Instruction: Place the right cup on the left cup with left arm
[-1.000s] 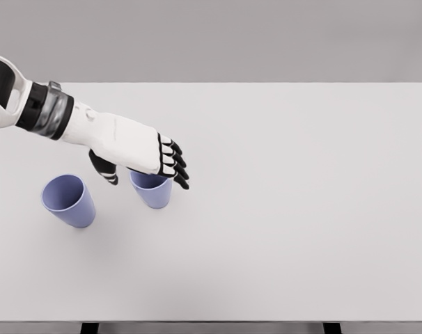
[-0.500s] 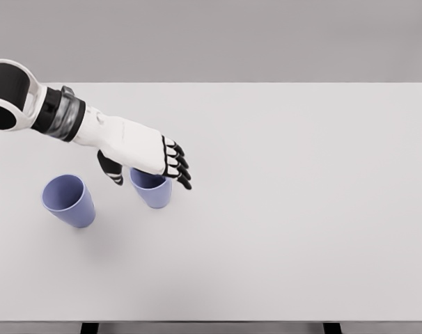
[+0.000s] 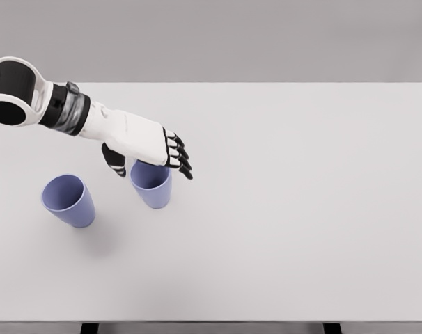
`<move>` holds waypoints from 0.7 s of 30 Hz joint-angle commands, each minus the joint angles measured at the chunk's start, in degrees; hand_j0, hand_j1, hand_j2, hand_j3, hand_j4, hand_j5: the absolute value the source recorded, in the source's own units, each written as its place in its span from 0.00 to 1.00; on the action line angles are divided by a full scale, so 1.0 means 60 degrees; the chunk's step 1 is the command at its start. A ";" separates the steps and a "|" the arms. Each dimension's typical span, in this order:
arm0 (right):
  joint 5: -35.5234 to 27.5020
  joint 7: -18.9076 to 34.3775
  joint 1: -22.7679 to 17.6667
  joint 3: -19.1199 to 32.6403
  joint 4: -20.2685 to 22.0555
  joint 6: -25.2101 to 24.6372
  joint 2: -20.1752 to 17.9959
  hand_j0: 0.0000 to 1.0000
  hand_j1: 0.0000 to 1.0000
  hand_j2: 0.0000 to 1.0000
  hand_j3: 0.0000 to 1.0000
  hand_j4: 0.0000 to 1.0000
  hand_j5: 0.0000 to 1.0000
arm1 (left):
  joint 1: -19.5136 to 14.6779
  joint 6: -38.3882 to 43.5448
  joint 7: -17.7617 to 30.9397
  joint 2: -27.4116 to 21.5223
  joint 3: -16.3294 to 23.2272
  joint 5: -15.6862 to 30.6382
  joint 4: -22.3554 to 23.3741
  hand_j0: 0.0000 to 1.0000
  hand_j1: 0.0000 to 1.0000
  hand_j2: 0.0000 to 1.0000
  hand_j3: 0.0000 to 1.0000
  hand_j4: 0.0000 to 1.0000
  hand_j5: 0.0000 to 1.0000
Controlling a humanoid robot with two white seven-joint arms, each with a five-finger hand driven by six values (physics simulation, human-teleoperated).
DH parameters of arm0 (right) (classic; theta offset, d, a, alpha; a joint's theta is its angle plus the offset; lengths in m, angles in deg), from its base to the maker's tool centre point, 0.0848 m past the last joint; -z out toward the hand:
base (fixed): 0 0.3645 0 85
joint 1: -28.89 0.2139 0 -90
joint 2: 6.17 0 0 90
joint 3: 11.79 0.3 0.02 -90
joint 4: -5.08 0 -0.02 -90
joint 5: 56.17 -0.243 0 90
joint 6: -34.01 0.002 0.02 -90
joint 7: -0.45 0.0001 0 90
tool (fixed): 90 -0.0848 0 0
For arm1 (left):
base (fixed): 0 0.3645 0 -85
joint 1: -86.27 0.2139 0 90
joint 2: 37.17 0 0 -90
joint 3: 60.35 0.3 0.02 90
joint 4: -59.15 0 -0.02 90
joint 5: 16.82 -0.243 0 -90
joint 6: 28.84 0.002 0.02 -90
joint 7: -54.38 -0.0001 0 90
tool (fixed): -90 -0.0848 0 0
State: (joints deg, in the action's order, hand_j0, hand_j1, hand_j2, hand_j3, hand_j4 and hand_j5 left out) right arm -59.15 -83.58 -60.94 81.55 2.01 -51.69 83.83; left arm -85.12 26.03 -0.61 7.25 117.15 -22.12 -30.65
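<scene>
Reach step: left robot hand [image 3: 152,152] hovers open, fingers spread, over right cup [image 3: 153,186] at centre-left of frame; next, I judge, descend and close before carrying to left cup [image 3: 68,201].

White desk [image 3: 280,209] under a grey backdrop. Left arm reaching in from upper left, left hand [image 3: 145,146] hovering palm-down above right cup [image 3: 152,185], black-tipped fingers [image 3: 180,156] extended past its far rim, thumb [image 3: 114,161] hanging on its left side; fingers loosely spread, gripping nothing. Right cup upright, pale blue, mouth partly hidden by the hand. Left cup [image 3: 69,200] same colour, near it to the left, tilted in appearance toward the camera, apart from the hand.
</scene>
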 commanded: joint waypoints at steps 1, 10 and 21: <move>0.0000 0.0002 0.0000 0.0000 0.0000 0.0000 0.0000 1.00 1.00 1.00 1.00 1.00 1.00 | 0.0029 0.0021 -0.0003 0.0038 -0.0023 0.0018 0.0143 1.00 1.00 1.00 1.00 1.00 1.00; 0.0000 0.0002 -0.0014 0.0000 0.0000 0.0000 0.0000 1.00 1.00 1.00 1.00 1.00 1.00 | 0.0762 0.0021 -0.0003 0.0053 -0.0756 -0.0392 0.0392 1.00 1.00 1.00 1.00 1.00 1.00; 0.0000 0.0002 0.0000 0.0000 0.0000 0.0000 0.0000 1.00 1.00 1.00 1.00 1.00 1.00 | 0.1011 0.0021 -0.0003 0.0112 -0.0844 -0.0685 0.0553 1.00 1.00 1.00 1.00 1.00 1.00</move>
State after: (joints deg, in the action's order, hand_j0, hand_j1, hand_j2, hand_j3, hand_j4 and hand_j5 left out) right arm -59.15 -83.58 -61.02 81.55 2.01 -51.69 83.83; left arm -79.06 26.03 -0.60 7.86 112.46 -25.90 -27.52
